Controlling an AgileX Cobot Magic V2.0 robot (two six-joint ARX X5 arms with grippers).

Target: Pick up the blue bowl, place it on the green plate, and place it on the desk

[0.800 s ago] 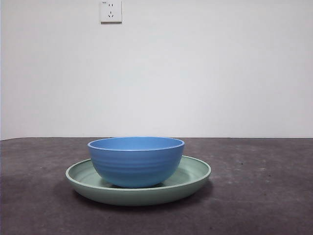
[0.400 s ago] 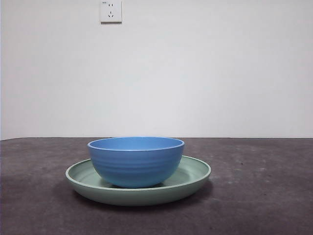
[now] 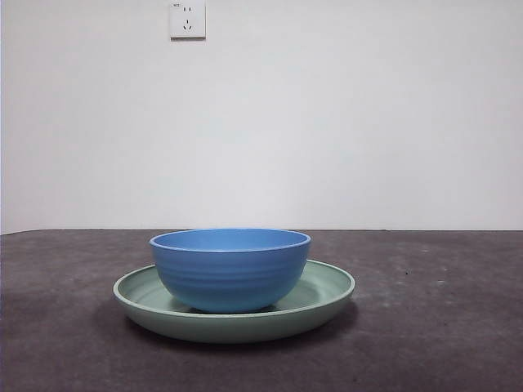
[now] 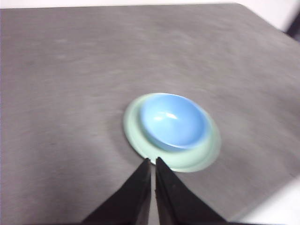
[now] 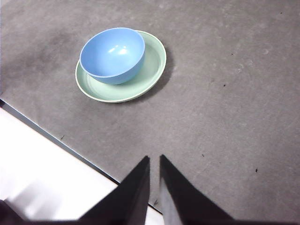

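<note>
In the front view, the blue bowl [image 3: 230, 269] sits upright inside the green plate [image 3: 327, 287], a little to one side of the plate's middle, and the plate lies flat on the desk [image 3: 441, 327]. Behind them is a white wall [image 3: 343, 122] with a white socket [image 3: 187, 19] high up. No arm shows in this view. In the left wrist view (this picture is a bit blurry), the left gripper [image 4: 153, 164] hangs above the desk [image 4: 61, 93] with its two black jaws pressed almost together, with only a thin line between them, and they pinch nothing. The blue bowl [image 4: 172, 121] rests in the green plate [image 4: 136, 136] well away from the tips. In the right wrist view, the right gripper [image 5: 154, 161] is over the desk [image 5: 234, 93] near its edge, and its two black jaws are close together with a narrow gap, holding nothing. The blue bowl [image 5: 112, 54] stands in the green plate [image 5: 152, 65] well apart from this gripper, pushed toward one side of the plate so that more green shows on the other side. The bowl is empty, with shiny spots of light inside.
</note>
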